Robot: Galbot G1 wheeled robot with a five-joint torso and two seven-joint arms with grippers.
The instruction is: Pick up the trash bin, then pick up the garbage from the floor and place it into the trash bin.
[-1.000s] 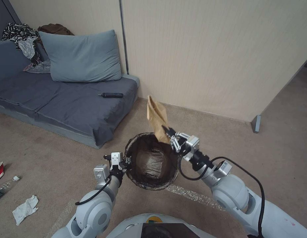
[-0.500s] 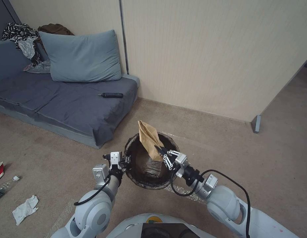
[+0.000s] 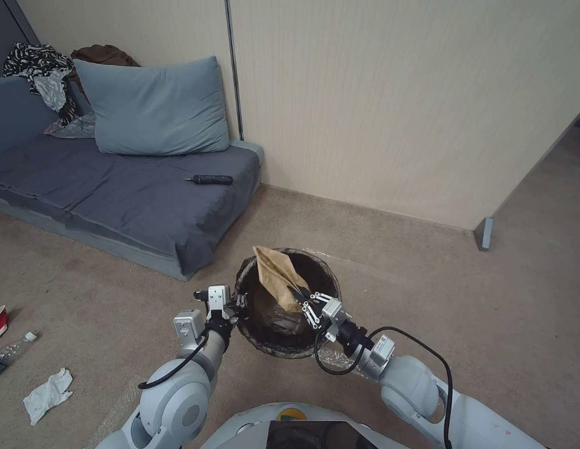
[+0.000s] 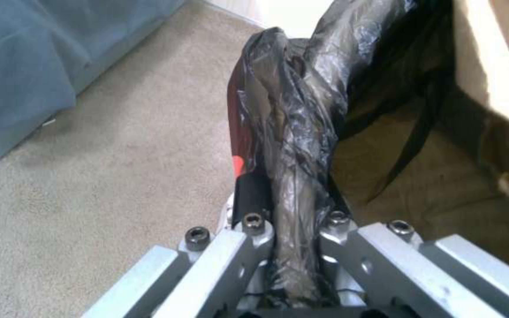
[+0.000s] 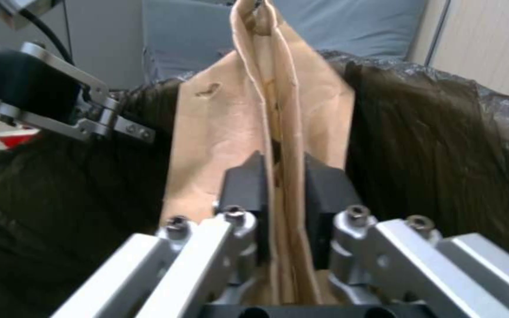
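The right end effector (image 3: 302, 301), clamped on the tan folded paper (image 3: 275, 274), has descended over the trash bin (image 3: 287, 342), held at its rim by the closed left end effector (image 3: 239, 305); release looks imminent

Beige carpet (image 3: 396, 249), grey sofa (image 3: 115, 193), panelled wall (image 3: 396, 93)
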